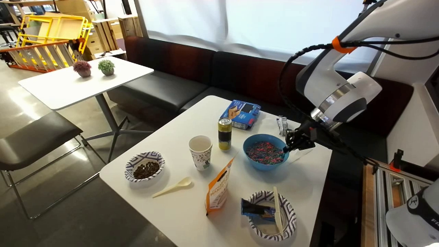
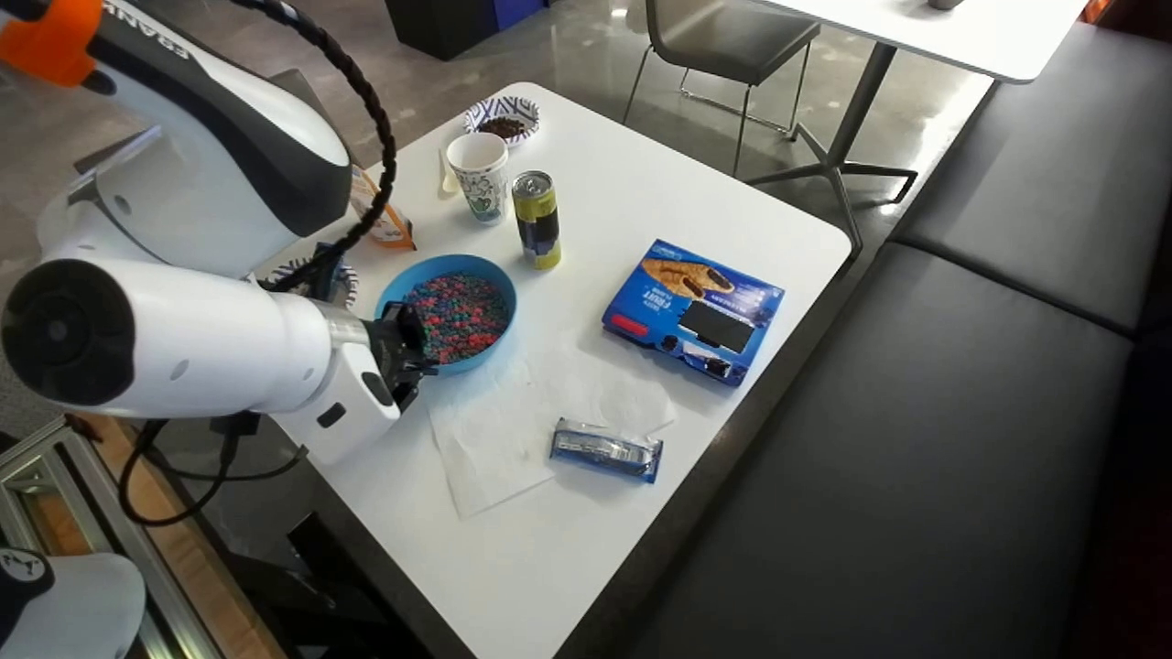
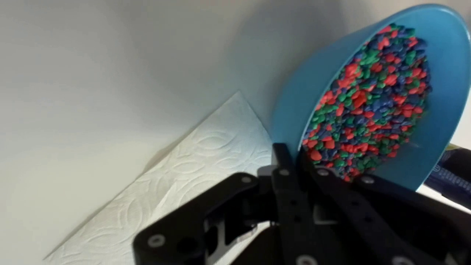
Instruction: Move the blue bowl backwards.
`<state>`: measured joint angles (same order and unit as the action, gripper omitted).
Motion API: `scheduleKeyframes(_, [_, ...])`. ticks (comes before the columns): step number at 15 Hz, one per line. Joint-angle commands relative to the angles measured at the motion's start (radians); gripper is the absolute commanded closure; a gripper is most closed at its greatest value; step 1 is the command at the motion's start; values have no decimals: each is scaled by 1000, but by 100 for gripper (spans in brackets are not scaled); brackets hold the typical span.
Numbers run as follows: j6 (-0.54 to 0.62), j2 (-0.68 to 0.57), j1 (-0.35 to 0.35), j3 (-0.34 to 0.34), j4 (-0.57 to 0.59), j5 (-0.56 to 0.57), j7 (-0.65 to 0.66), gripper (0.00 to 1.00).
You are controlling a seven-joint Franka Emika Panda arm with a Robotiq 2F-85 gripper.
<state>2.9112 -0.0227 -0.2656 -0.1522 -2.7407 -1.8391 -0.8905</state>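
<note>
The blue bowl (image 1: 255, 164) stands on the white table in both exterior views (image 2: 487, 353), full of red, green and dark blue bits. In the wrist view the bowl (image 3: 449, 70) fills the right side. My gripper (image 3: 290, 152) has one finger outside the bowl's wall and one inside, closed around the rim. In both exterior views the gripper (image 1: 287, 148) is at the bowl's edge on the arm's side (image 2: 426, 361). The inner fingertip is dark and partly hidden behind the rim. The bowl appears to rest on the table.
A yellow-black can (image 1: 225, 134) and a paper cup (image 1: 200, 152) stand near the bowl. An orange-white pouch (image 1: 219, 188), a striped plate (image 1: 291, 219) with a wrapper, a striped bowl (image 1: 130, 168), a blue box (image 2: 696, 311), a silver wrapper (image 2: 606, 448) and a paper napkin (image 2: 494, 467) lie around.
</note>
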Motion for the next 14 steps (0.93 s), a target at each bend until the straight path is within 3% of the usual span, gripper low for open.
scheduleKeyframes(1, [-11, 96, -5, 2, -19, -26, -4, 99])
scheduleKeyframes(8, [22, 134, 12, 0, -14, 57, 44, 99])
scheduleKeyframes(14, [-32, 135, -6, 19, -11, 244, 156, 99])
